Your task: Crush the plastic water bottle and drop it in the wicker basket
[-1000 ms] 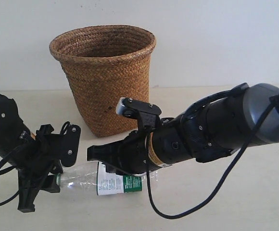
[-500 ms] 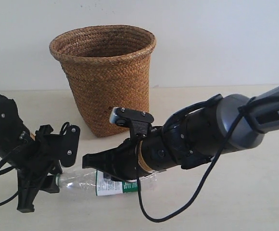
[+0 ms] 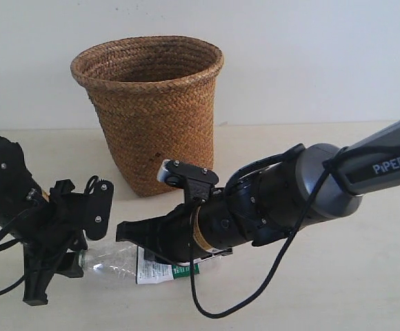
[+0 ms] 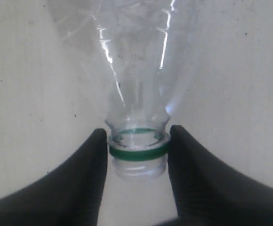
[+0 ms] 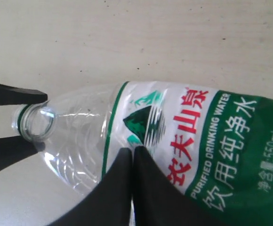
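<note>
With the left gripper [image 4: 137,151] pinching the neck of the bottle [image 5: 80,127] firmly, the right gripper [image 5: 132,154], closed on nothing, should press squarely down mid-body so it flattens without rolling.

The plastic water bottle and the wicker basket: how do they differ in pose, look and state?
The plastic water bottle lies on its side; the wicker basket stands upright. The bottle is clear with a label; the basket is brown, woven and opaque. The left gripper clamps the bottle's neck; no gripper holds the basket. Both rest on the pale table.
</note>
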Controlling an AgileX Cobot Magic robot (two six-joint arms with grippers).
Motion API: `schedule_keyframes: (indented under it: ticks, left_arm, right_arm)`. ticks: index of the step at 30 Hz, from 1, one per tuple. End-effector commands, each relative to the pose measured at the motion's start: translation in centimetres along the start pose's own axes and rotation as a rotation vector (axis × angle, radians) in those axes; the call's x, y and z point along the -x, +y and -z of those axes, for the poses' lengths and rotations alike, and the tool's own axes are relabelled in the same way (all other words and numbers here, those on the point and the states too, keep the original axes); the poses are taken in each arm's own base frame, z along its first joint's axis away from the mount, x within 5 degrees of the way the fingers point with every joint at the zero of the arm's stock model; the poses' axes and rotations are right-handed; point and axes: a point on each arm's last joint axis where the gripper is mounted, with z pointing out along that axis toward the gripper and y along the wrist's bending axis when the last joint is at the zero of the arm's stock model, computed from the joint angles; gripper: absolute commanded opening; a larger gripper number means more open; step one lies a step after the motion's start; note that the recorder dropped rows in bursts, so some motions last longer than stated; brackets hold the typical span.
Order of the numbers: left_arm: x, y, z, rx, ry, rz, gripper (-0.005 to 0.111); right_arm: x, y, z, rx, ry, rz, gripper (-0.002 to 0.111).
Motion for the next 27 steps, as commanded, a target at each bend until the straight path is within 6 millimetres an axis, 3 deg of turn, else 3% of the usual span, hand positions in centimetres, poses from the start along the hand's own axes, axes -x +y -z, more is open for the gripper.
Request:
schedule_keyframes:
  ticks: [1, 17, 27]
  left_arm:
    - [0.3, 0.1, 0.3, 0.014, -0.024, 0.037, 0.004]
    - [0.3, 0.1, 0.3, 0.012, -0.023, 0.037, 0.004]
    - [0.3, 0.1, 0.3, 0.014, -0.024, 0.037, 0.004]
  right_arm:
    - [-2.0, -1.8, -2.1, -0.031, 0.088, -0.015, 0.0]
    - [-2.7, -2.3, -2.9, -0.022, 0.119, -0.058, 0.0]
    - [-1.3, -2.2, -1.6, -0.102, 0.022, -0.041, 0.0]
